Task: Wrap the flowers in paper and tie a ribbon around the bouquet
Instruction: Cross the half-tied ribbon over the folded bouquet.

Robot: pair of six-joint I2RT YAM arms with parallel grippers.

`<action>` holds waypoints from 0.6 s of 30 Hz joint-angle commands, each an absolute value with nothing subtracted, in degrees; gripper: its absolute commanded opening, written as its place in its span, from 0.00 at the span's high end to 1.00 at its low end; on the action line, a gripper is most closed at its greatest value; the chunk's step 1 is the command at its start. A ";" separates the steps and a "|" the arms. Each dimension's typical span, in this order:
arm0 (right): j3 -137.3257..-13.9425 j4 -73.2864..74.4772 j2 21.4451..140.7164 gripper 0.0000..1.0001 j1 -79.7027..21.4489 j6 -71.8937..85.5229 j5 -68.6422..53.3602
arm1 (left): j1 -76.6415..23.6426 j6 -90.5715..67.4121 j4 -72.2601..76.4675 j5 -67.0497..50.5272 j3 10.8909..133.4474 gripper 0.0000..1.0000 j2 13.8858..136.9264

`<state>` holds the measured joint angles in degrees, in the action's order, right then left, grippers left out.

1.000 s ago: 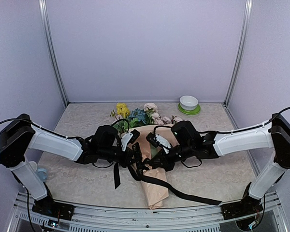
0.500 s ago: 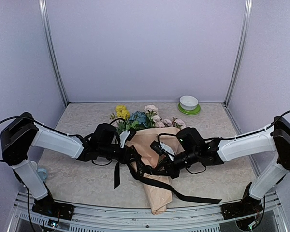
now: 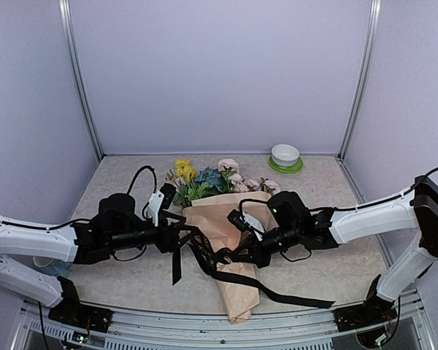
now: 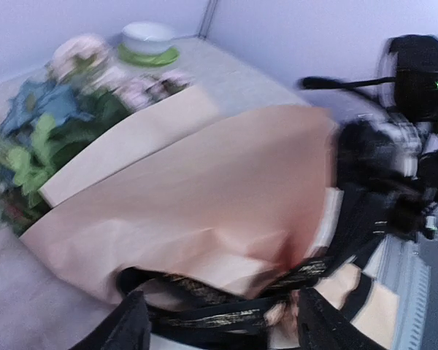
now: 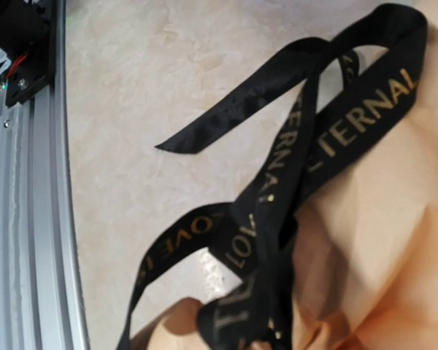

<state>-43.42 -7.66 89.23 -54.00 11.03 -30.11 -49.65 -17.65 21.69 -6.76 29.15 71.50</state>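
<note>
Nearest the arm bases, the narrow tip of the bouquet (image 3: 237,302) lies on the counter (image 3: 109,281), its peach-tan paper (image 3: 226,219) widening toward the back. The black ribbon (image 3: 285,294), printed with gold letters, crosses the cone about midway in a loose tangle of loops. One tail trails right over the counter and another lies just left of the cone. The left pincer (image 3: 181,235) sits at the cone's left edge with its fingers (image 4: 124,328) spread, ribbon strands lying between them. The right pincer (image 3: 228,257) is over the cone, pressed together on the ribbon. Beyond, the flowers (image 3: 204,181) fan out of the paper's mouth, and a white bowl (image 3: 285,153) on a green saucer (image 3: 299,167) stands near the back wall.
</note>
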 commanded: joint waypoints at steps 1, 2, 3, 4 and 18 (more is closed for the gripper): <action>-43.63 -9.05 87.78 1.00 -53.94 11.67 -29.01 | -63.76 2.11 21.67 2.75 27.77 0.45 65.45; -43.72 -8.98 87.89 1.00 -53.82 11.72 -29.05 | -66.63 5.95 19.20 3.02 28.17 0.46 65.72; -43.76 -8.99 88.01 1.00 -53.75 11.79 -29.16 | -68.92 7.74 16.55 3.14 28.86 0.46 66.53; -43.85 -8.97 88.08 1.00 -53.63 11.77 -29.38 | -70.63 9.22 13.62 3.19 29.81 0.46 67.75; -43.81 -9.41 88.62 1.00 -53.52 11.93 -30.59 | -76.69 18.81 1.81 16.85 43.99 0.67 91.79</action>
<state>-43.44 -8.21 89.23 -53.82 11.66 -29.87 -76.53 15.33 4.58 13.06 39.99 88.01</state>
